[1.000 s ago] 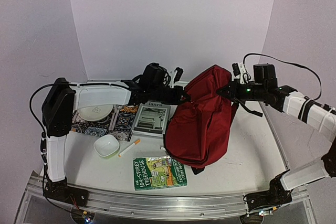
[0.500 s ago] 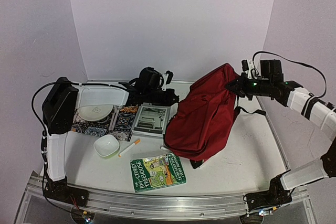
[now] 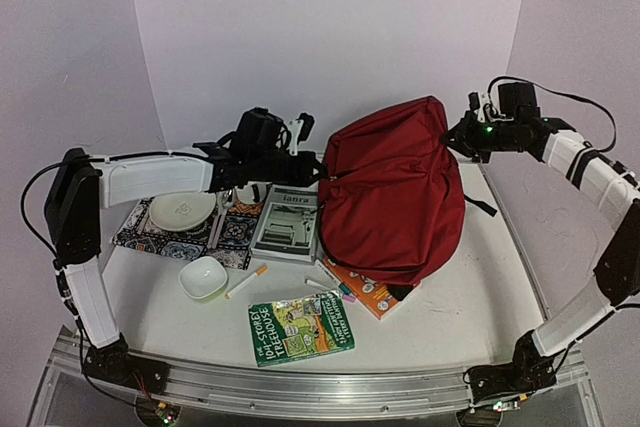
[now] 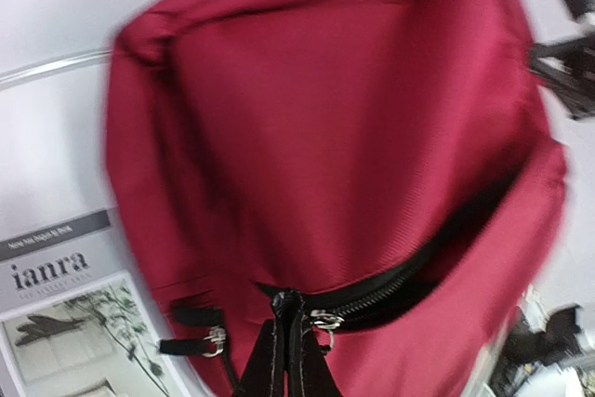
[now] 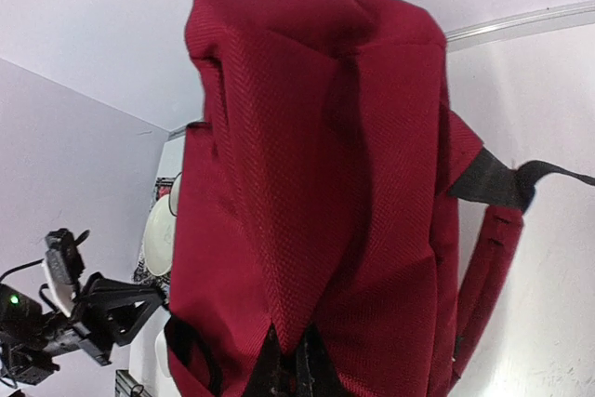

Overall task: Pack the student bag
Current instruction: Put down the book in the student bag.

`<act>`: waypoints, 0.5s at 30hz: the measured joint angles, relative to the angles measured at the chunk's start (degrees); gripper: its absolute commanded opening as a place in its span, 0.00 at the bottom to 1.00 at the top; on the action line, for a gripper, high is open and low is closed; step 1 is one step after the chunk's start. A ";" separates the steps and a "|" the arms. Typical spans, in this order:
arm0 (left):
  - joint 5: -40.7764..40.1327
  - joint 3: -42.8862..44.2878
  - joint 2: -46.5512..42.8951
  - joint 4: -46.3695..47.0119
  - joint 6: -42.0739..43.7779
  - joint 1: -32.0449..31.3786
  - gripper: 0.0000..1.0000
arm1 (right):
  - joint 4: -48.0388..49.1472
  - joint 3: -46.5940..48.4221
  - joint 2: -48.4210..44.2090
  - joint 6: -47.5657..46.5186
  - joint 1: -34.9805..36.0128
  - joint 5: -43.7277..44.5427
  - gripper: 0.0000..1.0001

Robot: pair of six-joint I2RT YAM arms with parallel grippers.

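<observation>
Clamping the student bag (image 3: 395, 197) from either side, left gripper (image 3: 319, 175) apparently pinches its zipper (image 4: 400, 281), right gripper (image 3: 449, 137) its top corner.

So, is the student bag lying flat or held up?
Held up: the left fingers and right fingers are shut on the student bag at opposite sides, with its top off the table.

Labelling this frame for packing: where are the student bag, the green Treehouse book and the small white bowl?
student bag (image 3: 395, 197), top external view, middle of its red front.
green Treehouse book (image 3: 302, 328), top external view, centre of its cover.
small white bowl (image 3: 203, 277), top external view, its bare inside.
</observation>
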 measured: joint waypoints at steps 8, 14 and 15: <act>8.18 -5.18 -1.51 0.02 -1.57 -2.18 0.00 | -0.71 0.50 8.26 -4.21 -0.22 0.13 0.03; 10.86 -6.51 1.79 3.03 -4.77 -5.77 0.00 | -0.87 2.22 15.69 -7.39 -0.28 1.19 0.22; 10.97 -6.51 2.24 3.38 -5.30 -6.22 0.00 | -0.99 3.08 16.82 -8.12 -0.23 1.76 0.29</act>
